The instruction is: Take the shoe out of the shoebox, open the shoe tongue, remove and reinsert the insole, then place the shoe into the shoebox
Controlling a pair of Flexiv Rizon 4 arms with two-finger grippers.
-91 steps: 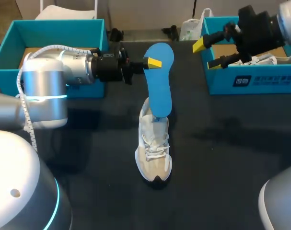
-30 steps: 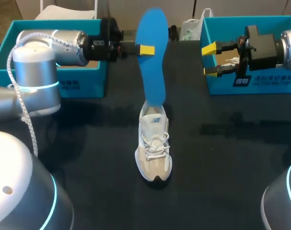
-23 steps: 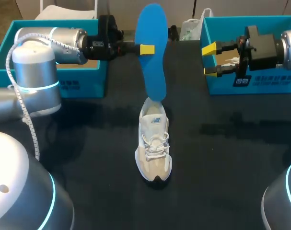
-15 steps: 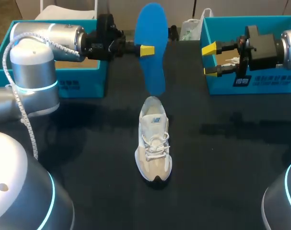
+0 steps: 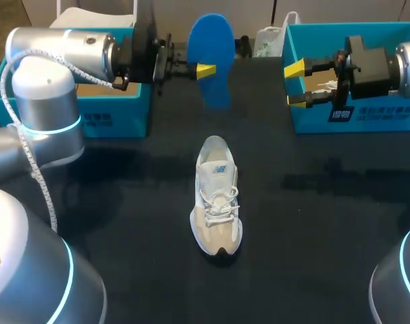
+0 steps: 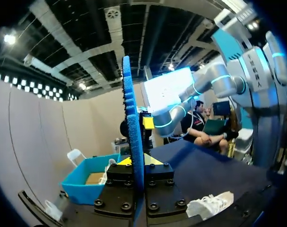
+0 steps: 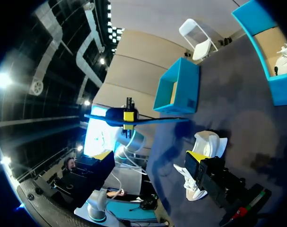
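Note:
A white sneaker (image 5: 218, 202) stands on the black table, toe toward the near edge. Above and behind it, my left gripper (image 5: 209, 68) is shut on a blue insole (image 5: 212, 47), held in the air clear of the shoe. The left wrist view shows the insole (image 6: 133, 137) edge-on between the fingers of that gripper (image 6: 136, 161), with the sneaker (image 6: 210, 206) low to one side. My right gripper (image 5: 296, 84) stands open and empty in front of the right shoebox (image 5: 353, 115). In the right wrist view, the sneaker (image 7: 207, 142) and the insole (image 7: 134, 121) lie ahead of the open gripper (image 7: 150, 158).
A teal shoebox (image 5: 9, 74) sits at the back left, behind my left arm. The right shoebox (image 7: 275, 71) holds another white shoe. A white bag (image 5: 269, 40) lies at the back between the boxes.
My left arm has lifted the insole up and back, out of the sneaker, and tilted it so it looks shorter. The right arm has turned its gripper, and the sneaker has stayed put.

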